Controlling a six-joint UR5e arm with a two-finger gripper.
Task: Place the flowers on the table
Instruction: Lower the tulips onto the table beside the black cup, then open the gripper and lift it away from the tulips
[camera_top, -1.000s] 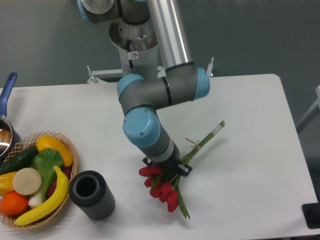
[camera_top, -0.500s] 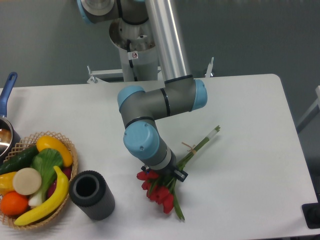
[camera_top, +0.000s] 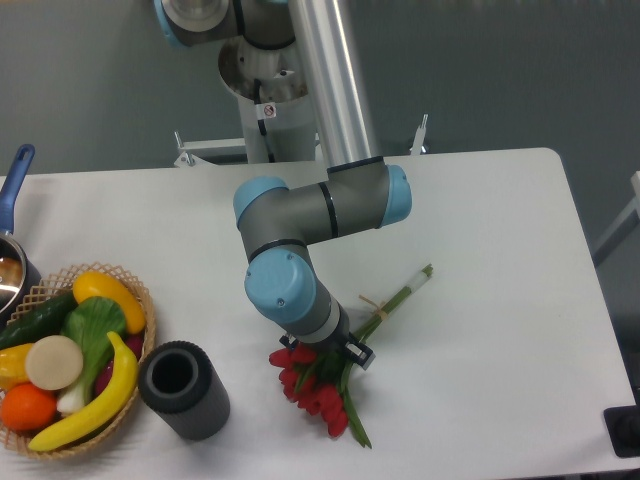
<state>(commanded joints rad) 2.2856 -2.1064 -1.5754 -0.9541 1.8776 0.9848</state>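
Gripper (camera_top: 338, 352) mostly hidden under wrist, low centre of frame; seems to be letting go of tulip bunch (camera_top: 330, 385) near the buds, jaw gap not visible. Risk: releasing while heads not resting on white table (camera_top: 500, 200) lets bunch drop or roll; hard press bruises buds. Buds below gripper, stems upper right.

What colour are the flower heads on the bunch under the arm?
Red, on green stems; the flowers show in the only view, the fixed camera.
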